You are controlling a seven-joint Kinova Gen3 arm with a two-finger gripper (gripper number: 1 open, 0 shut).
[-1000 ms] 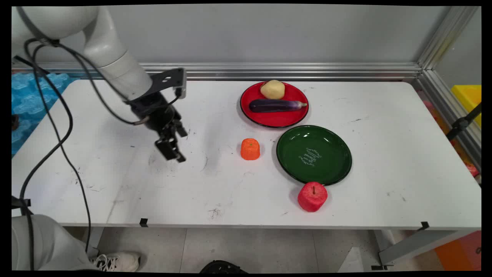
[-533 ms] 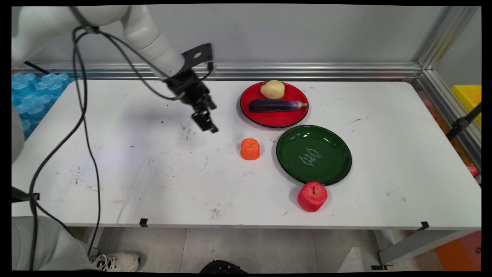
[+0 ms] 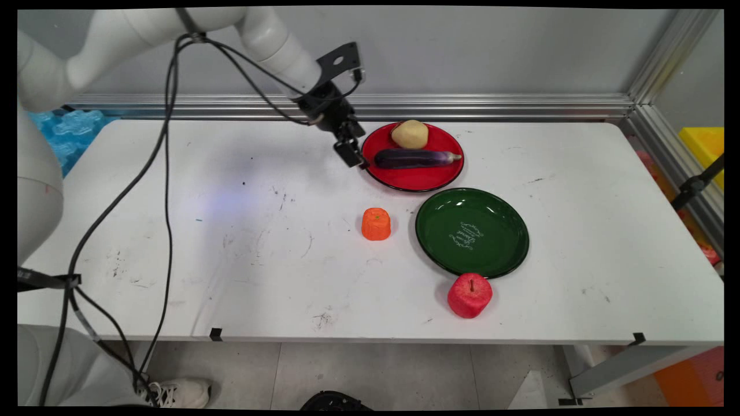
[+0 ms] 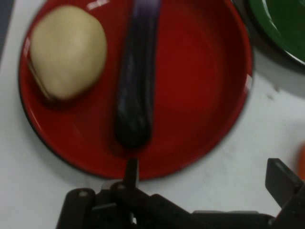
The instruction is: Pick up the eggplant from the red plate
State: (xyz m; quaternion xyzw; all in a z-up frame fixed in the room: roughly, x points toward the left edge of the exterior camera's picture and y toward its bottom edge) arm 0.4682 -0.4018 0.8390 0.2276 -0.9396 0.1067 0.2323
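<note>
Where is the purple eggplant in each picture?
Main view: the eggplant lies across the red plate, near the table's back, in front of the potato.
Hand view: the eggplant runs from the top edge down the middle.
Shared landmark: the red plate.

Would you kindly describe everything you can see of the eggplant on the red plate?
The eggplant is long, slim and dark purple with a glossy skin, paler at its right, stem end. It lies flat across the middle of the red plate, lengthwise left to right, just in front of the potato. The open hand hovers near its rounded left tip without touching it.
</note>
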